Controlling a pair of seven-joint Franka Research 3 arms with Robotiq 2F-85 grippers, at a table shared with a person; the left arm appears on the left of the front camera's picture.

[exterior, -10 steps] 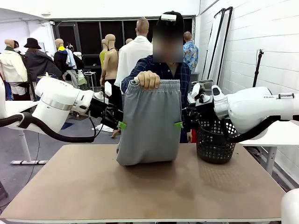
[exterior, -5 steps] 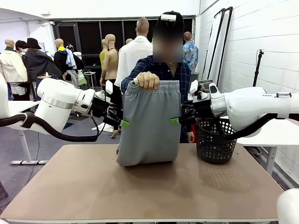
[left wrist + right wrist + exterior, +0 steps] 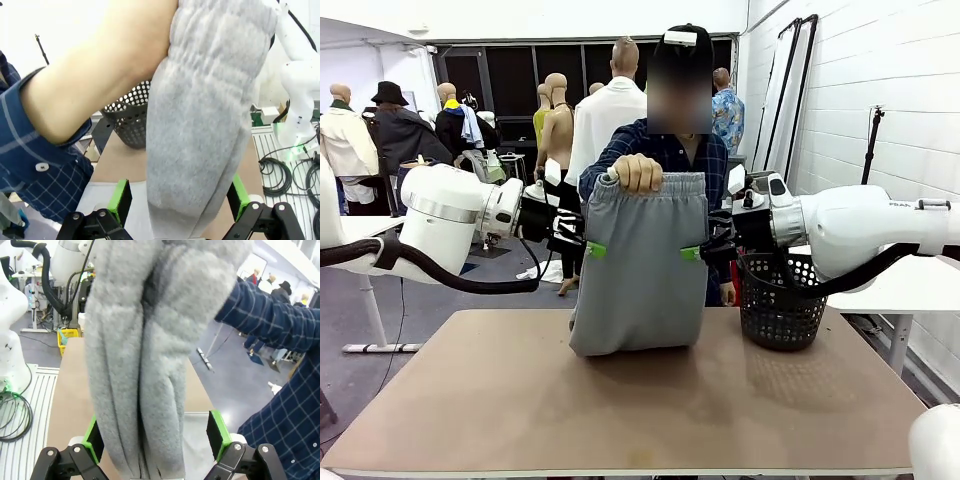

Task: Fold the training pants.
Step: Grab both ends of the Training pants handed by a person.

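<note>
A person's hand (image 3: 637, 172) holds the grey training pants (image 3: 638, 275) up by the waistband, folded double, with the lower end resting on the table (image 3: 620, 400). My left gripper (image 3: 590, 250) is at the pants' left edge and my right gripper (image 3: 696, 253) at the right edge, both at mid height. In the left wrist view the pants (image 3: 200, 125) hang between the green pads (image 3: 120, 197) of my open left gripper (image 3: 180, 200). In the right wrist view the pants (image 3: 135, 365) run between the spread pads (image 3: 216, 435) of my open right gripper (image 3: 154, 437).
A black mesh basket (image 3: 775, 305) stands on the table's right side, just below my right arm. The person stands at the far edge, one sleeve (image 3: 280, 325) close to my right gripper. The table's front half is bare.
Both grippers have moved inward and slightly up, from beside the pants to their side edges. The person's hand and the pants have stayed put.
</note>
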